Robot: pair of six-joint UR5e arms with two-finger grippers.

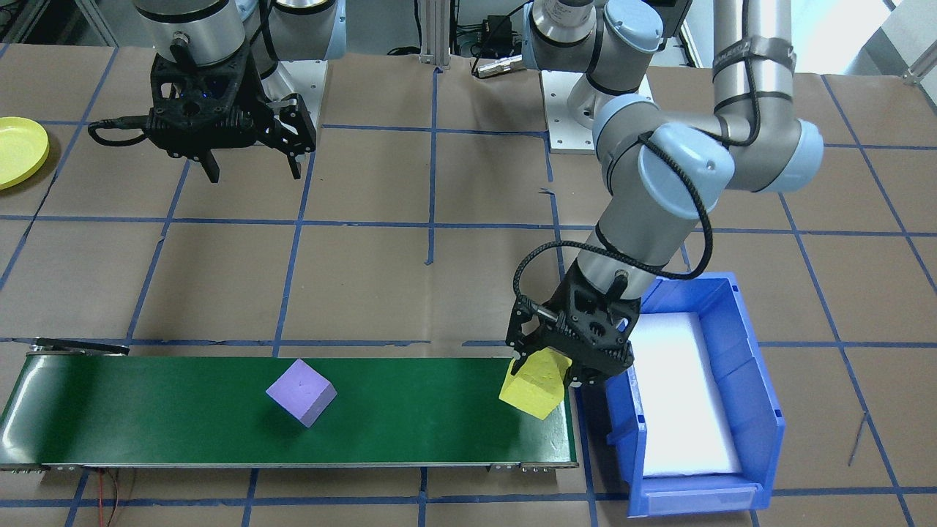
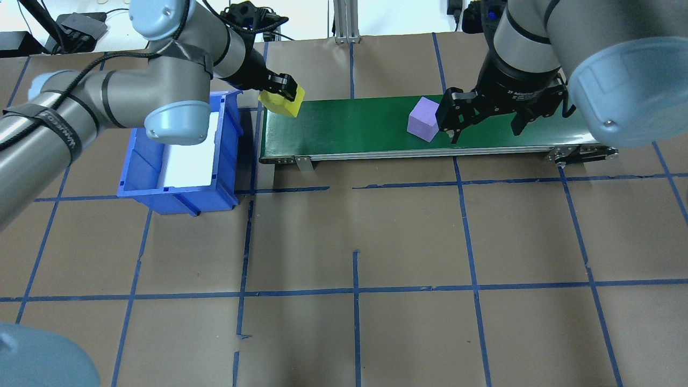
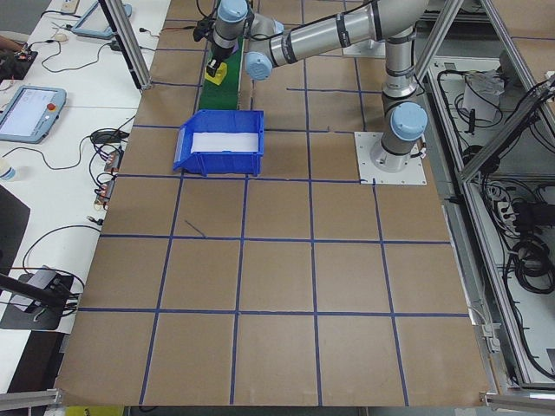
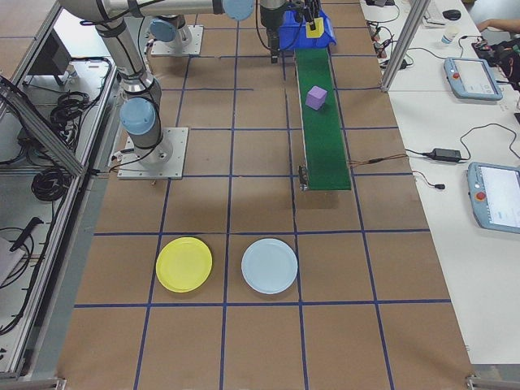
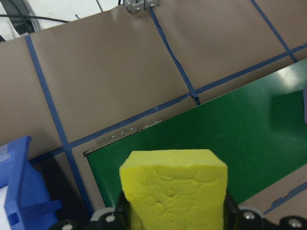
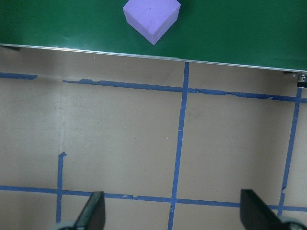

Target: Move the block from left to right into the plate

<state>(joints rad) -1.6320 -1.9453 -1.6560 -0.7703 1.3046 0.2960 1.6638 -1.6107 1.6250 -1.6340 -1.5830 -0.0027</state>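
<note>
The right arm (image 2: pixel 529 64) bears small print (illegible).

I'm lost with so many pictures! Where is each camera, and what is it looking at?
Front-facing: across the table, facing the robot; left gripper holds the yellow block.
Overhead: behind the robot's shoulders; both arms, purple block on the green belt.
Left side: table's end, blue bin nearest.
Right side: opposite end, yellow plate nearest.
Left wrist: looks down past its held block.
Right wrist: open right gripper above paper.
Shared: belt and purple block.
</note>
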